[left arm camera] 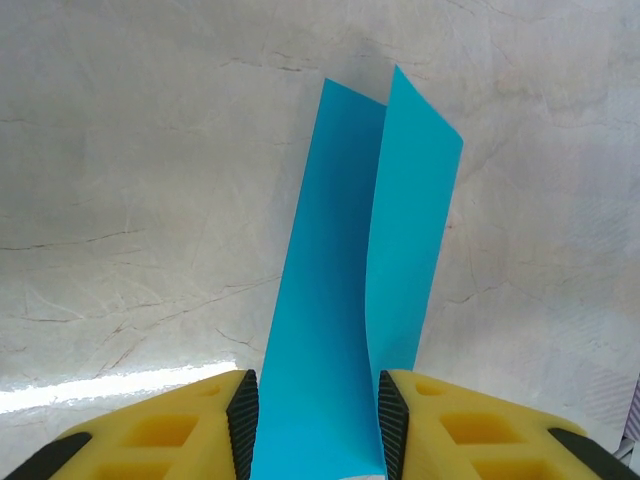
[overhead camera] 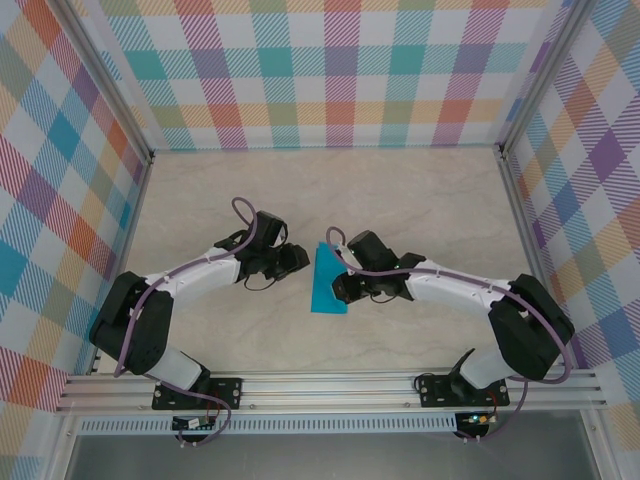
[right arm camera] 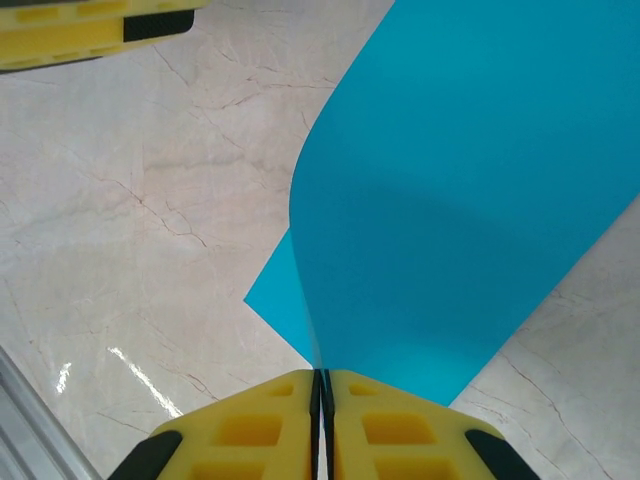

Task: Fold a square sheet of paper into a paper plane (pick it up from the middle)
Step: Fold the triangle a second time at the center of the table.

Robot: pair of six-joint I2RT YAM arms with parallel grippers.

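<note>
Teal-blue thin square sheet of paper, folded over, was pinched at its edge in the tightly closed right gripper | left gripper was seen part-open, the sheet lying clear beyond its jaws.

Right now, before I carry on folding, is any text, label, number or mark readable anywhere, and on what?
None can be read.
The square sheet of paper is plain teal, the left gripper and right gripper show plain yellow, and the table and checked walls carry no writing.
</note>
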